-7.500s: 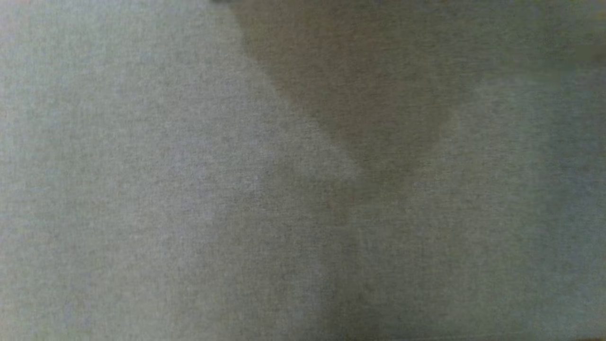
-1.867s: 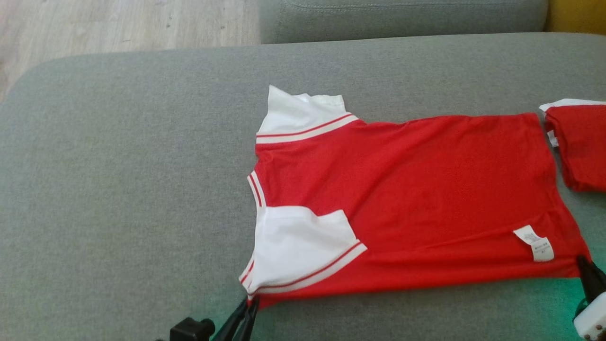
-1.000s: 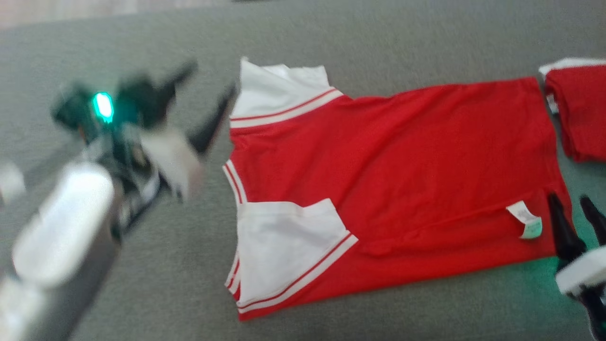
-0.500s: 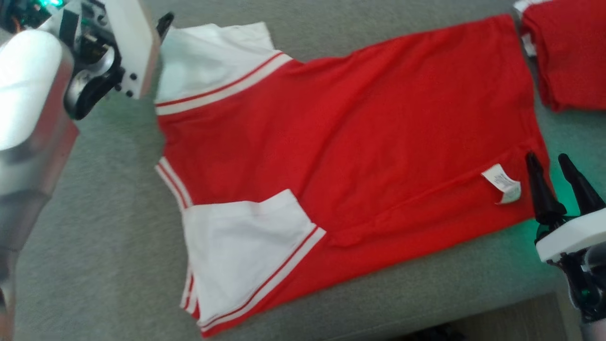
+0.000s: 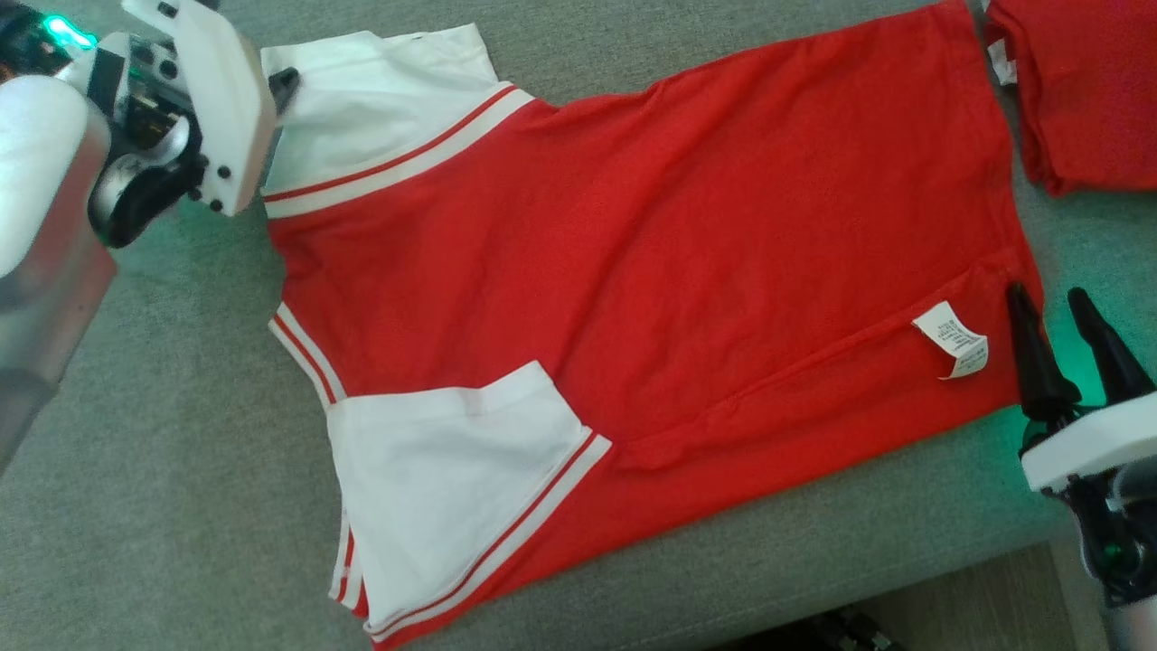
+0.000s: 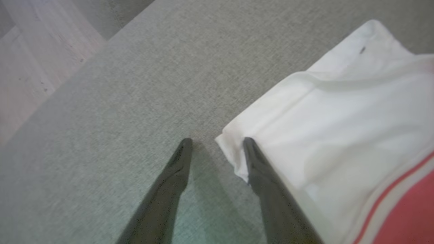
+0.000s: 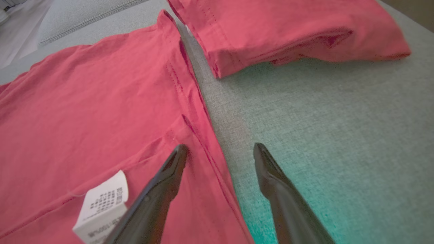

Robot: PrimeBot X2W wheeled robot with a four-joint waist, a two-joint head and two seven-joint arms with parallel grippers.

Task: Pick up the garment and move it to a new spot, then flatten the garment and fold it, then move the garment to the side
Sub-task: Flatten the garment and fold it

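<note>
Garment [image 5: 678, 253] is lying flat on the gray cushion [image 5: 163, 506] in the head view. It is red with white sleeves, and a small white label [image 5: 951, 339] is sticking up near its hem. The left gripper [image 5: 282, 83] is reaching down at the far white sleeve [image 5: 380, 99]. The right gripper [image 5: 1045, 292] is sitting at the hem beside the label, with its fingers apart. A folded red cloth [image 5: 1076, 90] is lying near the garment.

In the left wrist view, the left gripper [image 6: 217, 140] is holding its fingers apart. One finger is lying over the corner of the white sleeve [image 6: 339, 128], and the other is over bare cushion. It is not gripping anything.

In the right wrist view, the right gripper [image 7: 220, 146] is open too. One finger is over the garment [image 7: 84, 101] near the label, and the other is over the cushion. The hem is running between them.
</note>
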